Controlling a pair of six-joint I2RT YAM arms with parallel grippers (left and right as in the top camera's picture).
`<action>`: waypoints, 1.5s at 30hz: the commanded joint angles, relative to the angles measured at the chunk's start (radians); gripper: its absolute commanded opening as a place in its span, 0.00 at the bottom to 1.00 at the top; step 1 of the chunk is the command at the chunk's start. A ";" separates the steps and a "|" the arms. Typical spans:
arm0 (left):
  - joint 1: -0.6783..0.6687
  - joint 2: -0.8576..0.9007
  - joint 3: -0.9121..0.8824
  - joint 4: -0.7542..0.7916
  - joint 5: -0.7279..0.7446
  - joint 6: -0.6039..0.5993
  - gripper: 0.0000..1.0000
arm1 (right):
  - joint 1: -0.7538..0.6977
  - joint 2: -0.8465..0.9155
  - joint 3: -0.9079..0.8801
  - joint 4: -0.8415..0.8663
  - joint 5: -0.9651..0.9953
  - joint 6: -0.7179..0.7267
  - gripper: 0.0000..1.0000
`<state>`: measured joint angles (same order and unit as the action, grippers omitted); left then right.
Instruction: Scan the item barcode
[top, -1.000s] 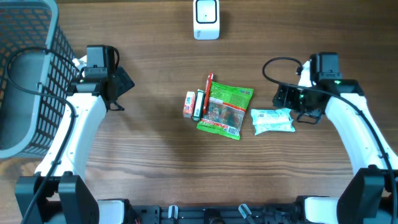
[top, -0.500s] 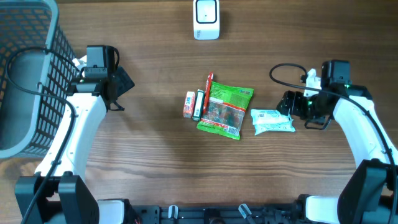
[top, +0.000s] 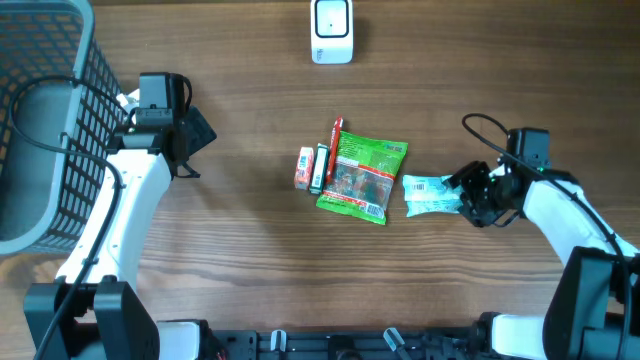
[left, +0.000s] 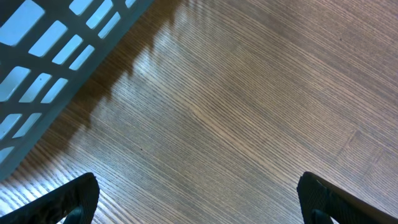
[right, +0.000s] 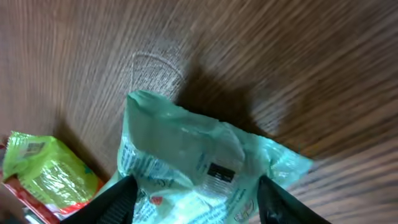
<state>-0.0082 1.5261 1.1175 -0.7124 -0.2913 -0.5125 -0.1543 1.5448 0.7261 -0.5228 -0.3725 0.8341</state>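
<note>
A pale green and white packet (top: 430, 195) lies flat on the table, right of the pile of items. My right gripper (top: 463, 196) is low at its right end, open, one finger on each side of the packet (right: 186, 146). The right wrist view shows a small dark printed patch (right: 219, 172) on its top face. A white scanner (top: 331, 31) stands at the far middle edge. My left gripper (top: 200, 150) hovers wide open over bare wood (left: 199, 124) at the left, holding nothing.
A green snack bag (top: 360, 176) lies in the middle with a red stick (top: 336, 138) and small boxes (top: 306, 168) along its left side. A grey mesh basket (top: 40, 120) fills the far left corner. The green bag (right: 43, 168) shows left of the packet.
My right arm has moved down and toward the packet, and its jaws have narrowed around the packet's right end. The left arm has not moved.
</note>
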 joint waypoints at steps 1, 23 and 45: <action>0.003 0.005 0.001 0.001 -0.016 0.011 1.00 | -0.003 0.013 -0.041 0.051 -0.021 0.054 0.57; 0.003 0.005 0.001 0.001 -0.016 0.011 1.00 | 0.004 0.013 0.210 -0.324 -0.028 0.014 0.65; 0.004 0.005 0.001 0.001 -0.016 0.011 1.00 | 0.108 0.020 -0.082 0.195 0.089 0.238 0.46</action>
<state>-0.0082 1.5261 1.1175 -0.7143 -0.2913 -0.5125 -0.0891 1.5501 0.6697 -0.3309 -0.3386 1.0550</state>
